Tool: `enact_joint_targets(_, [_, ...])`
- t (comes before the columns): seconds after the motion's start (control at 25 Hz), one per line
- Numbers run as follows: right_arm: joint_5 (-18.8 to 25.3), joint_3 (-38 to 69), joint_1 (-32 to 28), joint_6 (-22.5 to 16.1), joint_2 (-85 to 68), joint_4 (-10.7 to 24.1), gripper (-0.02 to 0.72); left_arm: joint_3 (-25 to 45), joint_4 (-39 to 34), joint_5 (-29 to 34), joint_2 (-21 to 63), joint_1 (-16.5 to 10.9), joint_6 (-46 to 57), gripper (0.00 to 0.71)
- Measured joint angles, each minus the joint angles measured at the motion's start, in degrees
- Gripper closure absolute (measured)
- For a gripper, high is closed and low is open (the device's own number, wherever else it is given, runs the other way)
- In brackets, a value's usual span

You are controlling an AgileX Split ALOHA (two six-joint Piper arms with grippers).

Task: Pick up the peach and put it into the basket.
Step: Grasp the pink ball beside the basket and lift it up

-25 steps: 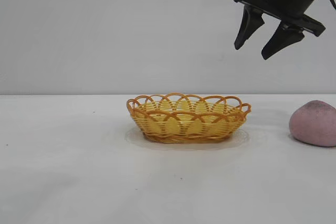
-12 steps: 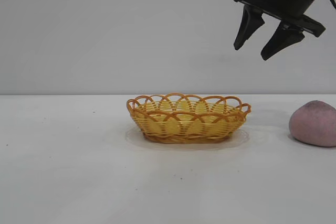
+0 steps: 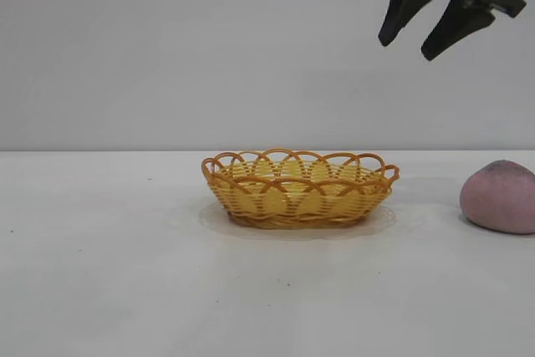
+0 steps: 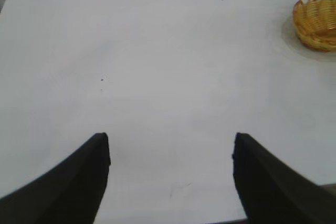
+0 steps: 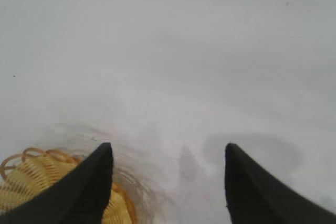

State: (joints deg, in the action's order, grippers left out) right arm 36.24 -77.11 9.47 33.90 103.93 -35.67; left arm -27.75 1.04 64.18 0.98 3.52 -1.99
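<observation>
The dusty-pink peach (image 3: 501, 196) lies on the white table at the right edge of the exterior view. The yellow woven basket (image 3: 299, 187) with an orange-brown looped rim stands at the table's middle and holds nothing that I can see. It also shows in the left wrist view (image 4: 317, 21) and the right wrist view (image 5: 31, 187). My right gripper (image 3: 408, 46) hangs open and empty high above the table, above the gap between basket and peach. In the right wrist view (image 5: 168, 150) the peach is out of view. My left gripper (image 4: 170, 142) is open and empty over bare table, far from the basket.
The white table (image 3: 125, 273) spreads wide to the left of the basket and in front of it. A plain grey wall (image 3: 167, 48) stands behind. A few small dark specks (image 4: 102, 80) mark the table.
My right gripper has risen and shifted a little to the right, still open. The peach, the basket and the left arm have not moved.
</observation>
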Motion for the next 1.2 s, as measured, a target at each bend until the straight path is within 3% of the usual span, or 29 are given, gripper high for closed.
enact_joint_targets(0.32, [5.42,0.0,0.0,-0.42,-3.97,9.39,0.253,0.0,0.0,0.0,0.0,0.0,0.0,0.23])
enact_joint_targets(0.56, [11.21,0.0,0.0,-8.21,-4.55,17.25,0.253,0.0,0.0,0.0,0.0,0.0,0.0,0.23])
enact_joint_targets(0.8, [13.83,0.0,0.0,-11.16,-4.55,19.5,0.253,0.0,0.79,0.0,0.0,-3.1,-0.09,0.23])
enact_joint_targets(1.04, [17.38,0.0,0.0,-12.43,-4.55,19.87,0.253,0.0,0.9,0.0,0.0,-3.21,-0.09,0.23])
enact_joint_targets(1.2, [20.44,0.0,0.0,-16.04,-4.55,21.77,0.253,0.0,0.9,0.0,0.0,-3.21,-0.11,0.23])
